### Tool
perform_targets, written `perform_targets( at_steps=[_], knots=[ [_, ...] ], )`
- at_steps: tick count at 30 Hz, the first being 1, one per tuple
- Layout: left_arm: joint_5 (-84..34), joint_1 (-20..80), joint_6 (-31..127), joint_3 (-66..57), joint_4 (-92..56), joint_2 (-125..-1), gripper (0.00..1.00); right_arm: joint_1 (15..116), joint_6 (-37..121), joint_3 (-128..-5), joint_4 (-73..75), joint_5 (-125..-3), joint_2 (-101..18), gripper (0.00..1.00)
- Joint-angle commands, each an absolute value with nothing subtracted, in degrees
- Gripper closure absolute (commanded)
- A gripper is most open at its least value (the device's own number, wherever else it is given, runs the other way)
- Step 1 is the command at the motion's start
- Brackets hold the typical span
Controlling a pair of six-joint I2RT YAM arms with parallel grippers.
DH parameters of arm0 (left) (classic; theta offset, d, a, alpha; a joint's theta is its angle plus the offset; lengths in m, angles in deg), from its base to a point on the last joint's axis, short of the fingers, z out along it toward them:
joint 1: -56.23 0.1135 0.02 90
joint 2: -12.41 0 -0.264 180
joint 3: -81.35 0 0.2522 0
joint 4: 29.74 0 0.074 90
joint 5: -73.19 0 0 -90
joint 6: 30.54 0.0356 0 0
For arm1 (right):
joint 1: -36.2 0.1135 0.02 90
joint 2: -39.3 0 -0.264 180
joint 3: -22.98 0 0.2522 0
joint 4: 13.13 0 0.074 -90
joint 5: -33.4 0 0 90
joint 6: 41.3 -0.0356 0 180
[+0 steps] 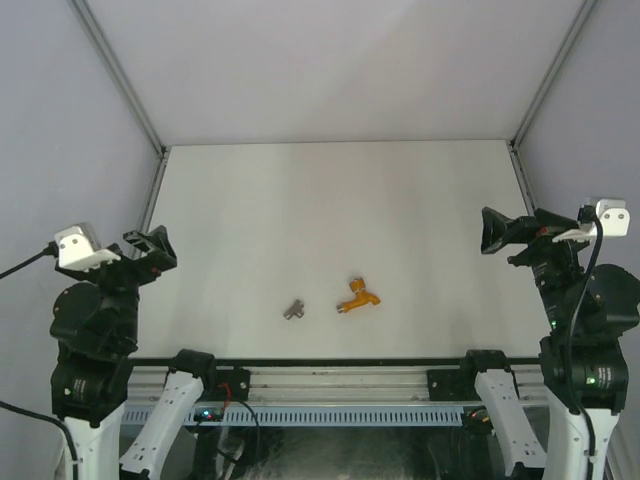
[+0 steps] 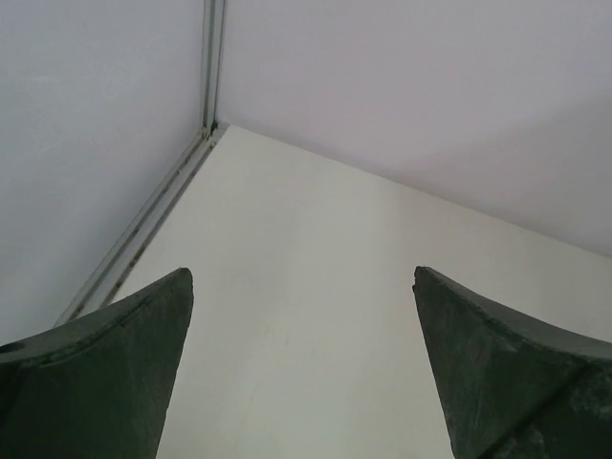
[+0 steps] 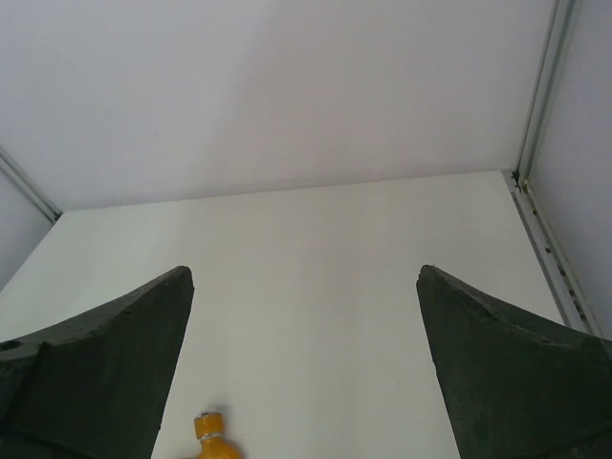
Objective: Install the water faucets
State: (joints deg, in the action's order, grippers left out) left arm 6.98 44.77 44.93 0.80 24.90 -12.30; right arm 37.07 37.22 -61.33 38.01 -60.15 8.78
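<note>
At the near edge of the bench (image 1: 330,200), my two arms stand folded on their bases, my left end effector (image 1: 150,250) and my right end effector (image 1: 495,230) both raised off the surface, with nothing between their fingers. Each wrist camera shows its own dark fingers (image 2: 115,354) spread wide apart, and the right pair (image 3: 507,354) is the same.

Just beyond the bases, near the middle of the bench, a small grey pipe fitting (image 1: 294,309) lies on the white surface. The orange-yellow water faucet (image 1: 359,296) lies on its side just beside the fitting, to its right, and the two are not touching. The right wrist view catches only one tip of the faucet (image 3: 212,435) at its bottom edge.

I judge the faucet to be light and rigid, and small enough to skid on the smooth bench if it is nudged. The sensible hold is across its straight body. That leaves the end that mates with the fitting free and keeps my fingers off the bent spout. From above it is too small to tell which end that is.

Past the two parts the bench runs bare to the enclosure's pale walls (image 1: 330,70).
</note>
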Motion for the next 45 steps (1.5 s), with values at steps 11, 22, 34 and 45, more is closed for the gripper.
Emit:
perform_targets(
  at_steps=[11,22,34,45],
  knots=[
    [-13.7,55.4,29.4,24.1,17.8,-11.5,0.00,35.7,29.7,-48.4,33.2,-79.9,5.8,0.00],
    [-22.9,57.4,19.8,37.8,12.3,-13.4,0.00,84.0,54.1,-37.8,20.4,-57.7,-13.2,0.01],
    [-22.9,57.7,17.1,42.1,12.0,-10.3,0.00,97.0,83.9,-47.1,19.4,-76.1,-40.8,0.03],
    [-25.5,57.9,16.2,41.4,14.6,1.7,0.00,93.9,94.5,-61.0,28.2,-91.8,-57.4,0.10]
  ],
)
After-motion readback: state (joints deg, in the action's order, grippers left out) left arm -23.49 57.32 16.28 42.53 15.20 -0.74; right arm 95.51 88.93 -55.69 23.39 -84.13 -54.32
